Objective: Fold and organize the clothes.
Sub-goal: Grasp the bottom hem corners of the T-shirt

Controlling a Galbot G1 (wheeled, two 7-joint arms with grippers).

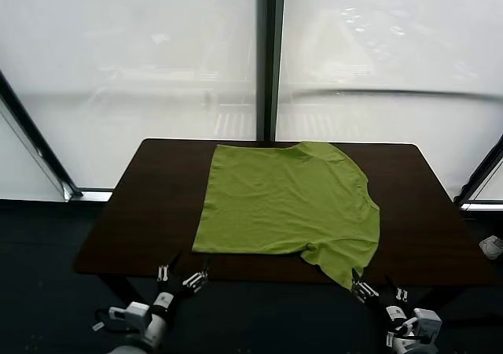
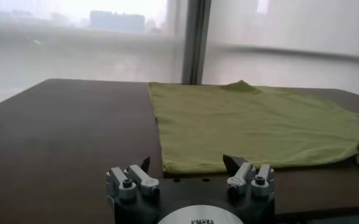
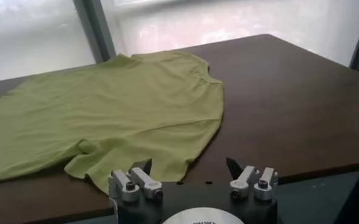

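Lime-green thin short-sleeved T-shirt [image 1: 287, 200] spread flat on dark brown table [image 1: 149, 204], near sleeve overhanging front edge; left gripper [image 1: 182, 276] and right gripper [image 1: 379, 293] both spread wide, empty, below front edge; probably light, limp, crease-prone; best pinched at hem corners.

Each hand, left [image 1: 182, 275] and right [image 1: 380, 292], shows dark pointed fingertips, silver screw-studded finger mounts, black base and white wrist.

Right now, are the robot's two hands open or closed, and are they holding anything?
Left gripper: open, holding nothing, near the T-shirt's front edge.
Right gripper: open, holding nothing, by the hanging sleeve.
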